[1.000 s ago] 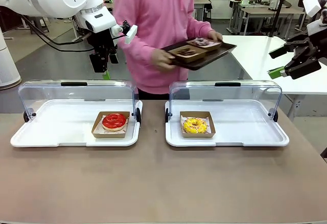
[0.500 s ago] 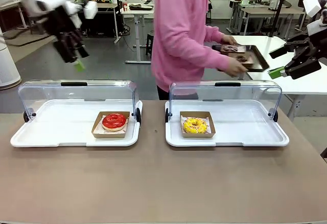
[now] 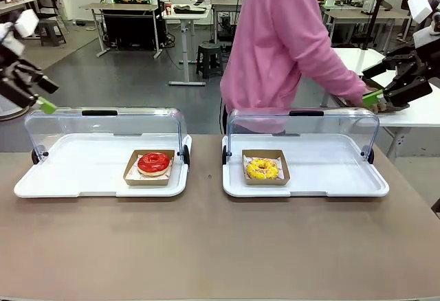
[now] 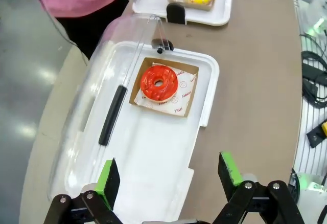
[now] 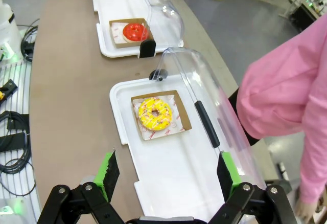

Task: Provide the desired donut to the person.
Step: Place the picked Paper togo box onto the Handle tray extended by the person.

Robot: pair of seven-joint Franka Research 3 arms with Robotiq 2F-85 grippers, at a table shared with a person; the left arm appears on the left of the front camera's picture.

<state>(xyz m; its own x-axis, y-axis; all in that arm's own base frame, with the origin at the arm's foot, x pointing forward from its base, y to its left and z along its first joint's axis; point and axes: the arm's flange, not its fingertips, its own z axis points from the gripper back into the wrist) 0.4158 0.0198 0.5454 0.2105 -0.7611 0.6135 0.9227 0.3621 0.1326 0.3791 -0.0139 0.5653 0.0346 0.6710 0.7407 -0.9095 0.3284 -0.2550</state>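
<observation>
A red-glazed donut (image 3: 154,163) lies in a brown card tray on the left white tray (image 3: 69,181). A yellow sprinkled donut (image 3: 262,169) lies the same way on the right white tray (image 3: 337,181). Both clear lids stand open. The person (image 3: 289,40), in a pink hooded top, leans toward the white side table on the right. My left gripper (image 3: 47,95) hangs open high at the far left; from its wrist I see the red donut (image 4: 158,82) beyond the open gripper (image 4: 171,175). My right gripper (image 3: 371,84) is open high at the right, well clear of the yellow donut (image 5: 155,113).
A white side table (image 3: 412,112) stands behind the right tray, where the person's hand (image 3: 371,102) reaches. The brown tabletop (image 3: 220,246) in front of both trays is bare. Cables (image 5: 13,132) lie off the table's edge.
My left arm has swung out to the far left. The person has turned right, carrying a dark tray of donuts toward the side table.
</observation>
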